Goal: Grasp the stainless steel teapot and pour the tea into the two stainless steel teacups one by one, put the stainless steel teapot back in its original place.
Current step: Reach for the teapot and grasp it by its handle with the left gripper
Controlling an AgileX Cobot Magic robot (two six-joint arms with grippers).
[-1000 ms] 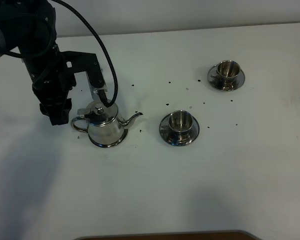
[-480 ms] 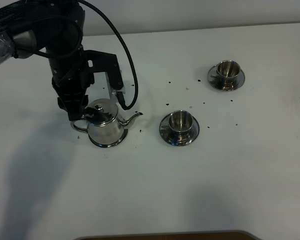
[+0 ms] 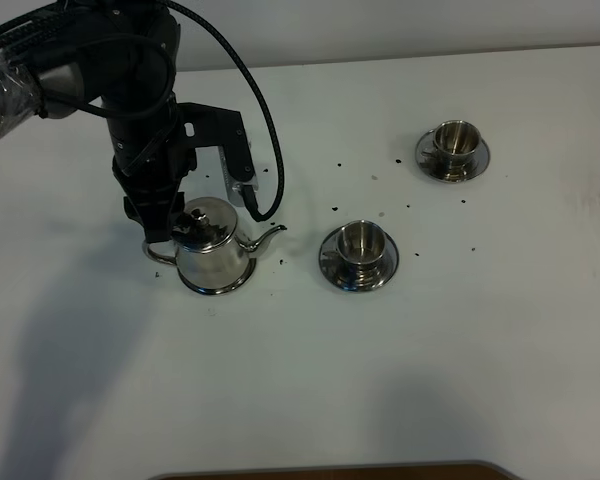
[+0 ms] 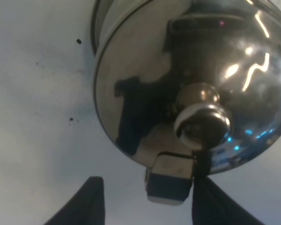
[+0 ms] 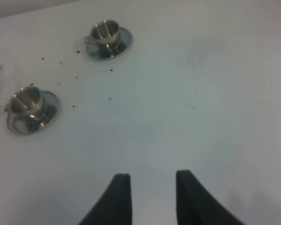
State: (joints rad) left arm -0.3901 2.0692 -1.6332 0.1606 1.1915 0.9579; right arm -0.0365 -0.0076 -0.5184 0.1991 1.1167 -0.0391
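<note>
The stainless steel teapot (image 3: 215,252) stands upright on the table, spout toward the near teacup. My left gripper (image 3: 166,228) hangs over the pot's handle side, open. In the left wrist view the domed lid (image 4: 145,89) and its knob (image 4: 202,117) fill the frame. The handle's top (image 4: 169,182) lies between the dark fingertips (image 4: 86,201) of the left gripper (image 4: 147,204), not gripped. One teacup (image 3: 358,240) on its saucer sits right of the pot, the other (image 3: 454,139) farther back right. My right gripper (image 5: 152,177) hovers over bare table, fingers slightly apart, empty.
Small dark specks (image 3: 338,165) are scattered on the white table (image 3: 400,370) around the pot and cups. Both cups (image 5: 27,99) (image 5: 106,32) show far off in the right wrist view. A black cable (image 3: 265,120) loops from the left arm above the pot.
The left arm has swung right, from beside the teapot's handle to over it. Its jaws stayed about half open. Teapot and cups have not moved.
</note>
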